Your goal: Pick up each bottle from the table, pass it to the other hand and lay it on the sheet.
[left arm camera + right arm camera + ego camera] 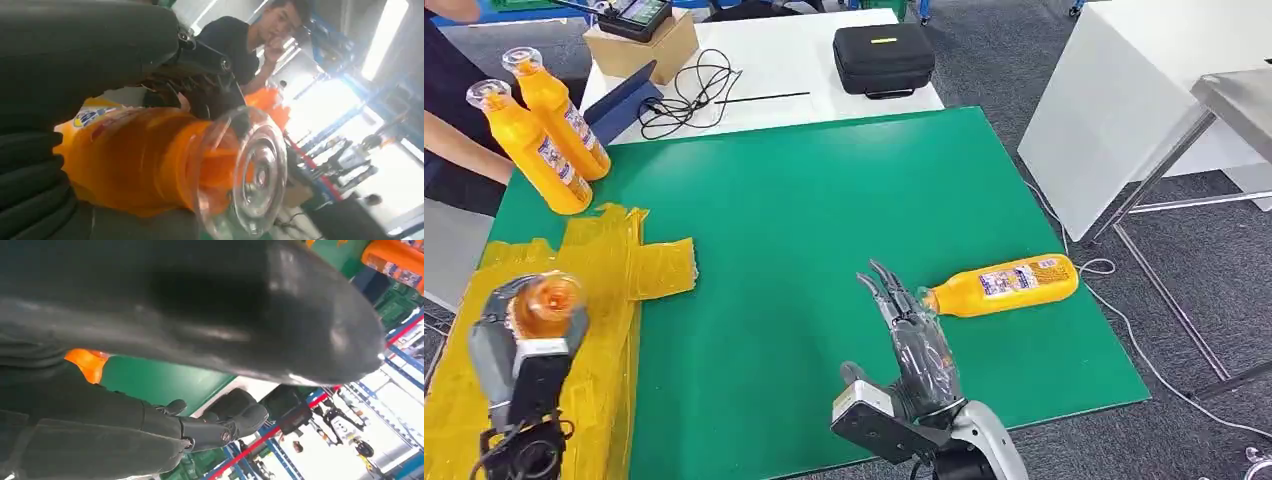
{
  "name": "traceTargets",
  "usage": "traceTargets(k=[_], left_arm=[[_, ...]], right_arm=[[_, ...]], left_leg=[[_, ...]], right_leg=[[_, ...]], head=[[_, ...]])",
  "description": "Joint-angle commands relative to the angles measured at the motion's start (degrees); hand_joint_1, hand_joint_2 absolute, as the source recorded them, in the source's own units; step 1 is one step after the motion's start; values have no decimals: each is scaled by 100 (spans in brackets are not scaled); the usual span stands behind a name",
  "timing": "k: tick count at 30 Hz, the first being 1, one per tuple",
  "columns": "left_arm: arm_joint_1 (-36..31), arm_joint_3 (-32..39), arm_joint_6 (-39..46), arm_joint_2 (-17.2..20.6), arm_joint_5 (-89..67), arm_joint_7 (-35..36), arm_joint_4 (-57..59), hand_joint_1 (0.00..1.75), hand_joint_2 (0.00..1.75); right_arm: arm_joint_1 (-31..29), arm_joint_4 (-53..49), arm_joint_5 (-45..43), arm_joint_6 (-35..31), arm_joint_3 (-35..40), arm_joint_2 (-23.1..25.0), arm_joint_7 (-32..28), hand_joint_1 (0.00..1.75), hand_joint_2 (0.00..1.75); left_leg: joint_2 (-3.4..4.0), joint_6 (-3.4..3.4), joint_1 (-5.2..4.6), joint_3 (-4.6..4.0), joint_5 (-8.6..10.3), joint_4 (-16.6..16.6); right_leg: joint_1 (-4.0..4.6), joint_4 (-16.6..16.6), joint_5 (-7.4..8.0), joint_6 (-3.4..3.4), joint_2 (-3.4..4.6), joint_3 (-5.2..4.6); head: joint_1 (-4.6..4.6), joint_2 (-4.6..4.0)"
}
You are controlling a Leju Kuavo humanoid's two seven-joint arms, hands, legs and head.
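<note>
Left hand (524, 335): clamped round 1 orange bottle (548, 298), held upright above the yellow sheet (614, 265) at the near left of the green mat (824, 200); bottle cap seen end-on in the left wrist view (255, 175).

Right hand (914, 335): holding nothing, fingers stretched out flat over the mat, fingertips just beside the neck of 1 lying bottle (1004, 285) near the mat's right edge.

2 standing bottles (544, 130) are seen at the far left corner, side by side, next to a person's sleeve (449, 110).
</note>
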Motion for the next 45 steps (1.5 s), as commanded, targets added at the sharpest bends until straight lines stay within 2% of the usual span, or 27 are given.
traceTargets(k=[1,9,10,11,12,16,17,23,26,30,31,32,35,41,42,45], left_arm=[[-1123,-406,421,-119,-1220,149,3553,175,175],[-1472,-425,421,-237,-1692,353,4535,175,175],[-1598,-539,420,-251,-1821,559,4862,101,175],[-1641,-552,376,-256,-1822,619,4961,0,175],[-1756,-615,244,-272,-1865,809,5224,0,175],[-1871,-565,18,-271,-1704,798,5407,0,175],[-1884,-508,-28,-280,-1592,722,5399,0,0],[-1915,-547,-163,-269,-1461,485,5275,0,0],[-1835,-652,-265,-251,-1189,227,4846,0,0],[-1256,-801,-693,-146,-338,-97,3220,0,0],[-998,-965,-825,-25,-97,-16,2483,0,0],[-905,-1043,-874,37,-32,102,2216,0,0],[-865,-1078,-896,65,-25,187,2093,0,0],[-879,-1102,-903,74,-10,193,2170,0,0],[-869,-1168,-802,111,80,0,2100,0,0],[-397,-1285,-936,331,796,-19,543,0,0]], right_arm=[[-115,462,-165,184,-192,-247,76,0,0],[-464,875,-355,309,-227,-194,-13,0,0],[-521,964,-409,321,-237,-190,-35,0,0],[-542,1000,-414,319,-247,-188,-37,0,0],[-585,1094,-455,323,-270,-174,-57,0,0],[-689,1302,-525,337,-319,-148,-129,0,0],[-724,1349,-533,336,-331,-132,-143,0,0],[-935,1557,-561,370,-349,-77,-204,0,0],[-1099,1727,-666,306,-386,-57,-431,0,0],[-1203,1882,-929,238,-479,-96,-818,0,0],[-1251,1922,-1083,284,-514,-124,-938,0,0],[-1265,1937,-1104,290,-542,-124,-959,0,0],[-1274,1942,-1112,296,-555,-123,-970,0,0],[-1263,1921,-1111,294,-545,-113,-970,0,0],[-1282,1921,-1134,281,-551,-121,-1021,0,0],[-1402,1858,-1337,279,-758,-92,-1343,0,0]], left_leg=[[-7,-4,-9,31,3,-21],[12,-6,-5,27,-2,-12],[15,-5,-3,25,-1,-11],[20,-8,-3,35,-3,-14],[18,-6,-4,30,-2,-13],[3,-5,-4,27,1,-11],[-3,-4,-2,31,1,-9],[17,-10,-3,52,7,-15],[7,-15,-2,58,18,-15],[12,-24,-2,59,31,-11],[9,-24,-1,62,31,-11],[10,-22,1,62,30,-9],[32,-27,3,56,26,-7],[14,-24,1,27,28,-6],[9,-23,1,17,31,-6],[20,-24,2,9,26,0]], right_leg=[[-8,-13,-5,-1,-14,31],[-3,-8,-4,-3,4,25],[-1,-9,-1,-3,9,22],[-1,-11,-3,-4,11,31],[-2,-10,-1,-2,10,27],[-3,-7,-1,-3,-2,29],[-1,-6,-4,-4,-10,38],[-1,-6,9,-9,3,65],[0,-6,11,-15,-6,66],[0,5,20,-25,-2,62],[0,5,21,-26,-3,65],[3,5,22,-27,-2,65],[5,6,25,-31,11,54],[4,10,22,-34,-8,23],[4,11,24,-33,-10,14],[5,15,22,-34,0,5]], head=[[-2,0],[-2,0],[-4,0],[-4,0],[-4,0],[-2,0],[-2,0],[-4,0],[-4,0],[-4,0],[-4,0],[-2,0],[-4,0],[-2,0],[-4,0],[-2,0]])
